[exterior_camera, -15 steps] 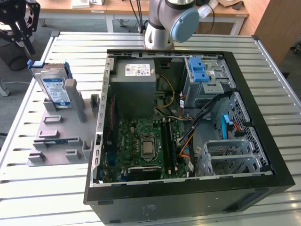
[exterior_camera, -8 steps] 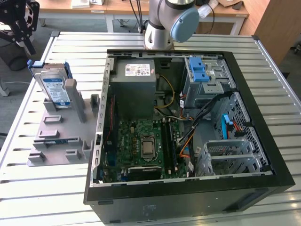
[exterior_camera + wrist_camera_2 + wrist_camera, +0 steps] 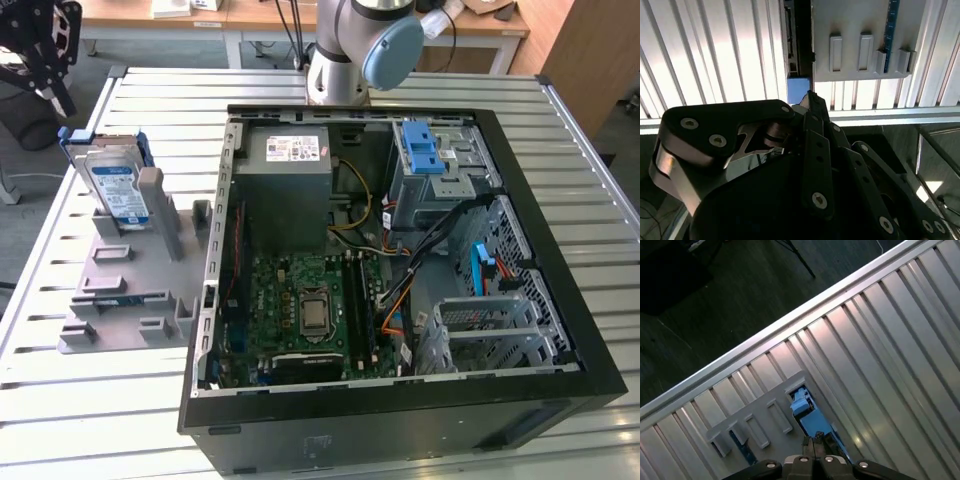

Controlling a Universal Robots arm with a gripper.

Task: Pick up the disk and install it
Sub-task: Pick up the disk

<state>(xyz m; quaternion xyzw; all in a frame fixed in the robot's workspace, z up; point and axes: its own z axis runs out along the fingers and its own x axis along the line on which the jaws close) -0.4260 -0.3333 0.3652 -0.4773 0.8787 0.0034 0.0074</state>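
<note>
My gripper (image 3: 50,88) hung over the table (image 3: 90,430) at the exterior view's left. Its fingers were drawn together to a narrow point and held nothing. In both wrist views the two fingertips (image 3: 812,444) looked to be meeting, with no gap that I could make out.

The disk (image 3: 115,190) stood on edge in a grey holder (image 3: 130,275) on the table, to the exterior view's left of the open computer case (image 3: 400,410). Its white-and-blue label faced the exterior camera, and the blue rails (image 3: 72,140) framed its sides. My gripper was above it and apart from it. In the first wrist view I looked down on the disk's upper edge (image 3: 807,415), which showed blue beside my fingertips. The grey bay with the blue latch (image 3: 425,150) inside the case held no disk, so the install had not yet been done.

I judged the disk to be stiff and rather heavy for its size, a metal body that would not give under my fingers. Its flat faces looked smooth and likely to slip under a light squeeze. It also seemed the sort of part that would take a knock badly. The plastic rails looked like the softer part, likely to flex or pop off under a pinch. The better hold seemed to be across the two flat faces. I would take it at the upper edge, clear of the holder, and near the middle so it would not swing.
</note>
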